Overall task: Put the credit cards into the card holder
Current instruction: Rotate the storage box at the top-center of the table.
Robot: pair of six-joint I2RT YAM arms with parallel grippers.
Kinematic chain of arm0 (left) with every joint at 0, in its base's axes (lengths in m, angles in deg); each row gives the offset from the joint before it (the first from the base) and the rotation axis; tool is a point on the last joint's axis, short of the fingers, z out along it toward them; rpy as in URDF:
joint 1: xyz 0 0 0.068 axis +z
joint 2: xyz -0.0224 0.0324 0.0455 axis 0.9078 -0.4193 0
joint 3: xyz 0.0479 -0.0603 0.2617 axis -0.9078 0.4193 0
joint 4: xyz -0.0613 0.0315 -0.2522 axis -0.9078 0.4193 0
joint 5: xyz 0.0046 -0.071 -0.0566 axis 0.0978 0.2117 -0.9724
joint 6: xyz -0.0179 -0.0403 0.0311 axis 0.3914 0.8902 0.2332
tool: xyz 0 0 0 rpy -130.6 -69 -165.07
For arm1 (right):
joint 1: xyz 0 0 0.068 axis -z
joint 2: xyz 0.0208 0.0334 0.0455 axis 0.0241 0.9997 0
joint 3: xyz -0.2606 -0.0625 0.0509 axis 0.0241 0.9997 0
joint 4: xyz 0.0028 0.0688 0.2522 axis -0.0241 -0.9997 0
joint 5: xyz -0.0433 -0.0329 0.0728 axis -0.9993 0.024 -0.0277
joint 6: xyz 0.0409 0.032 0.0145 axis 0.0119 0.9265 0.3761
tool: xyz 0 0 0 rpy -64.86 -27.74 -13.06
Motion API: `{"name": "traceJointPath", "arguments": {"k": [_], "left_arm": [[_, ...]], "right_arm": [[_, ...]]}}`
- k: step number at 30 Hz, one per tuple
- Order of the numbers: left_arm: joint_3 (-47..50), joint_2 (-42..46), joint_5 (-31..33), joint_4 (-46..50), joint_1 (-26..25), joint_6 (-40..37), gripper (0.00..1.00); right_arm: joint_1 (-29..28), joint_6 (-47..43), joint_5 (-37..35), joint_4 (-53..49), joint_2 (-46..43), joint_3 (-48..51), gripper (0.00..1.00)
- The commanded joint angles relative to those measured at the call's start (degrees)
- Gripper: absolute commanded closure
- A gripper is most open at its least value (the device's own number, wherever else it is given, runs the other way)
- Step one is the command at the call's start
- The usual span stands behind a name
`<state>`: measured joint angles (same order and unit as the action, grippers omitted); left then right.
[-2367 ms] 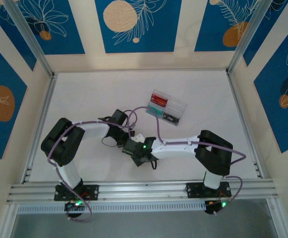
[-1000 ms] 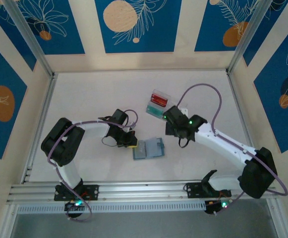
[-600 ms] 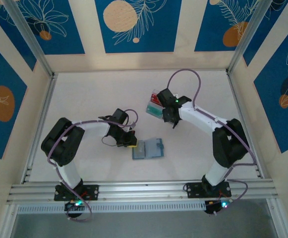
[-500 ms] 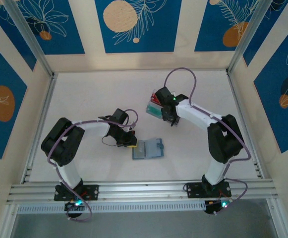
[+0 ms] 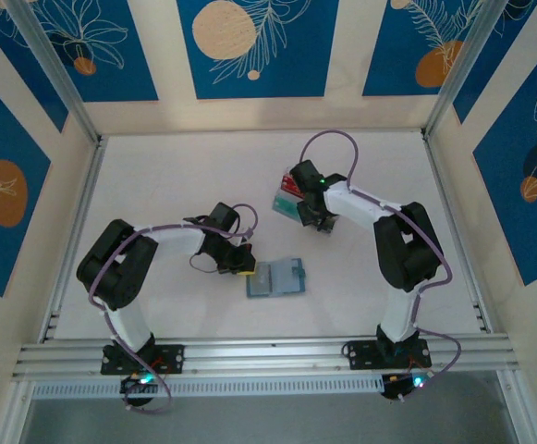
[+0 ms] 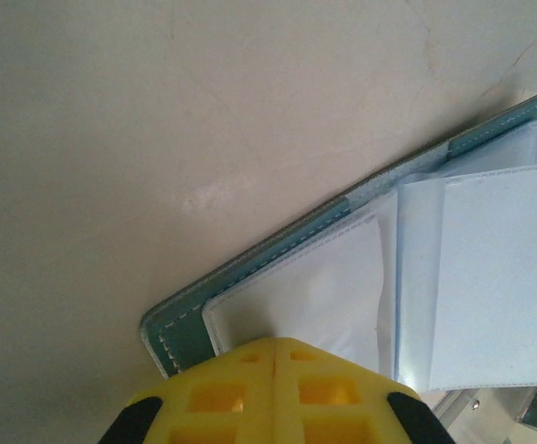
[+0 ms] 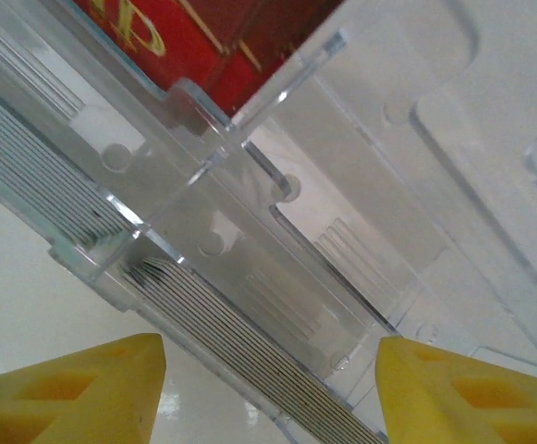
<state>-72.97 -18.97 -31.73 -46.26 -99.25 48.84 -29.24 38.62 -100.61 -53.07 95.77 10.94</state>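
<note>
We see the card holder [image 5: 277,277] lying open on the counter [image 5: 157,185], just below the centre of the top view, clear sleeves up. Our left fingers [image 6: 240,393] are clenched together at its left edge; whether they press on it we cannot tell. Our right fingers [image 7: 83,375] are part-way open and closing on the clear tray [image 7: 277,213], with a stack of cards [image 7: 231,356] between them.

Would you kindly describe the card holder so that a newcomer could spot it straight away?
On the white table, look near the middle, beside the left gripper with its yellow fingers. The card holder lies open and flat there. Unlike the rigid clear tray farther back, it is a blue-grey cover with clear sleeves inside.
</note>
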Motion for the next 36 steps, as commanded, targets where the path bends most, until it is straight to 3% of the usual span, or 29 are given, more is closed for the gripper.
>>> {"name": "traceJointPath", "arguments": {"k": [1,9,14,28,36], "left_arm": [[0.5,-1.75,3.47,2.98,0.15,-0.68,1.0],[0.37,-1.6,3.4,3.17,0.38,-0.83,1.0],[0.68,-1.15,3.61,3.35,0.78,-1.01,1.0],[0.85,-0.58,3.63,3.25,0.98,-0.95,1.0],[1.74,0.04,3.71,2.92,0.99,-0.81,1.0]], "right_arm": [[1.2,-0.95,3.81,-2.54,1.33,-1.84,0.38],[1.74,-1.08,8.07,-5.66,4.62,-3.49,0.38],[0.75,-0.26,9.88,-6.74,5.21,-3.13,0.44],[-7.42,13.36,15.9,-16.39,8.12,-10.73,0.44],[-12.89,15.16,-3.24,-20.95,10.53,-15.91,0.39]]}}
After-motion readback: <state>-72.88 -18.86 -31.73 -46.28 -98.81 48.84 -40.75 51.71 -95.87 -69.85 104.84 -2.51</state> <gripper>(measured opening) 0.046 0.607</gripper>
